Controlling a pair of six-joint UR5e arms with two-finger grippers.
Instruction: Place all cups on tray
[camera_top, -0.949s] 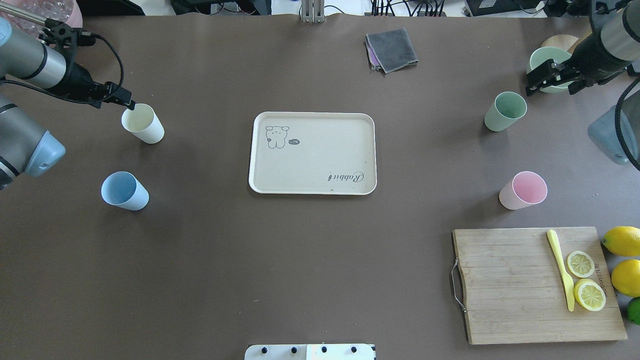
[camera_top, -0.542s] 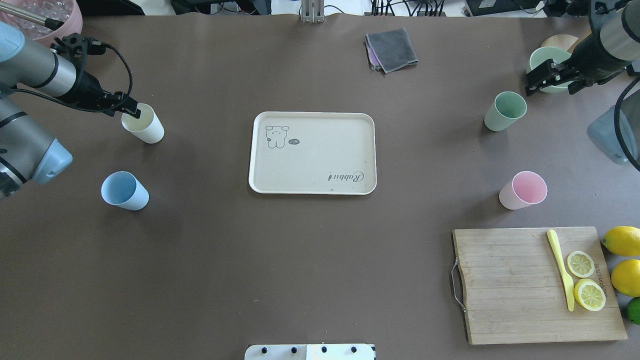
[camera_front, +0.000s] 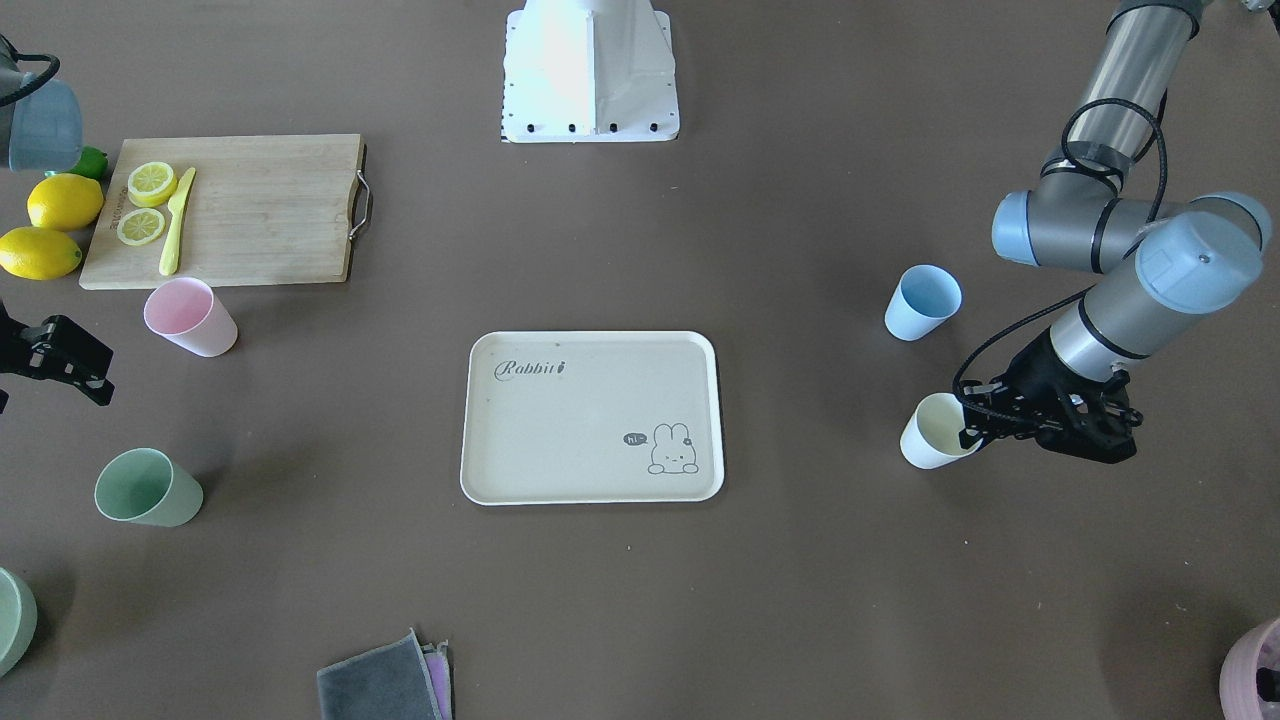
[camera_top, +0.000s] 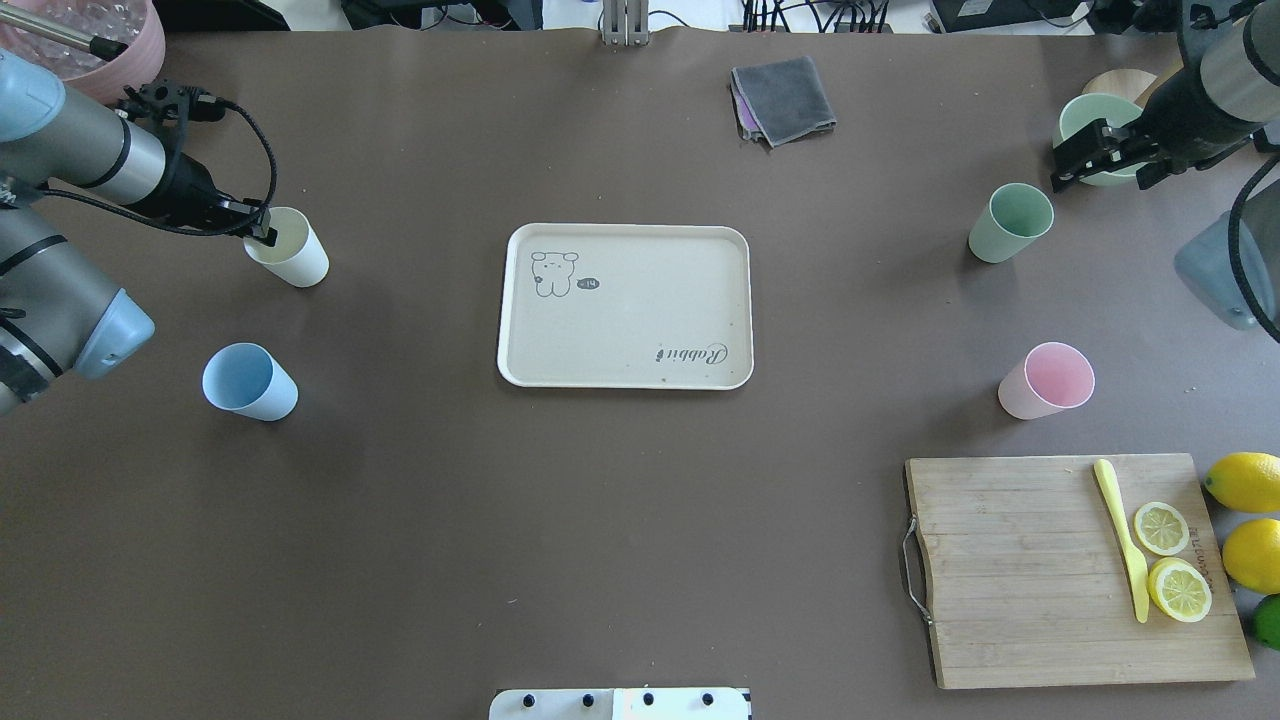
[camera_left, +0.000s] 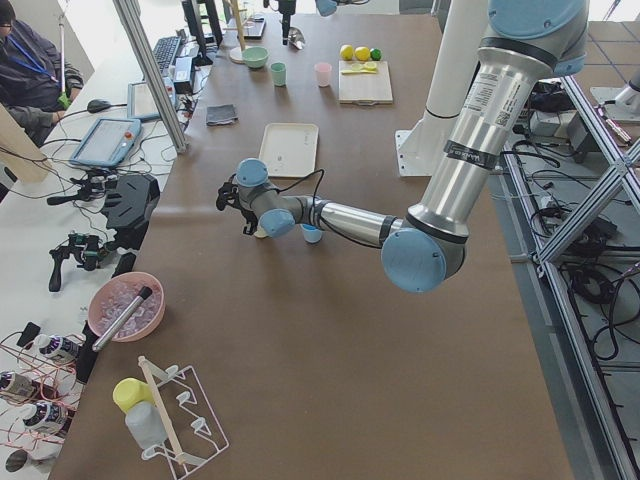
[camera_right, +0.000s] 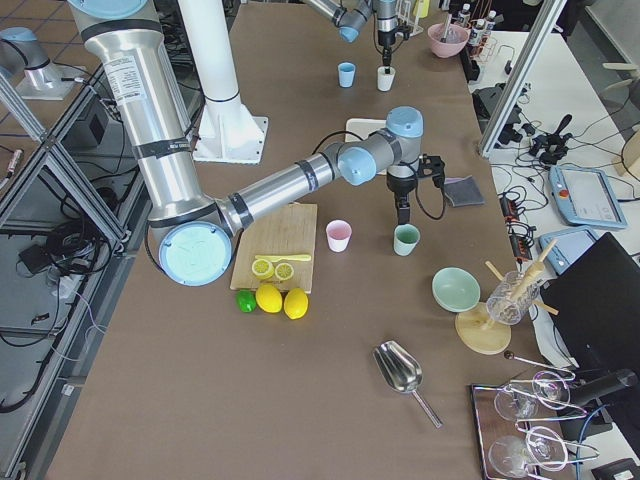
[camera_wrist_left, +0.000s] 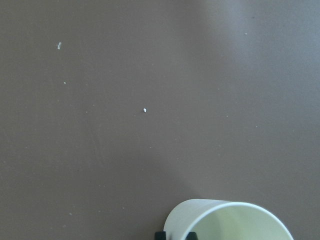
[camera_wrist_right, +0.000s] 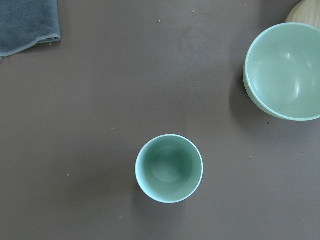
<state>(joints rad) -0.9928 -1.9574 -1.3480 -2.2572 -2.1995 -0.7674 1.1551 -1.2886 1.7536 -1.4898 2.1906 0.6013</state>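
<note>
Cream-white cup (camera_top: 296, 258) rim straddled by left pincer (camera_top: 263, 236), tray (camera_top: 640, 320) well apart

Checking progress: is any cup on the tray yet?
No, the tray is bare in the overhead view, showing only its rabbit print.

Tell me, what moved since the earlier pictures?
The left fingers moved in closer onto the white cup's rim. It isn't clear yet whether they are gripping it, and the cup has not shifted. The right arm, blue cup, green cup, pink cup and tray stayed put.
</note>
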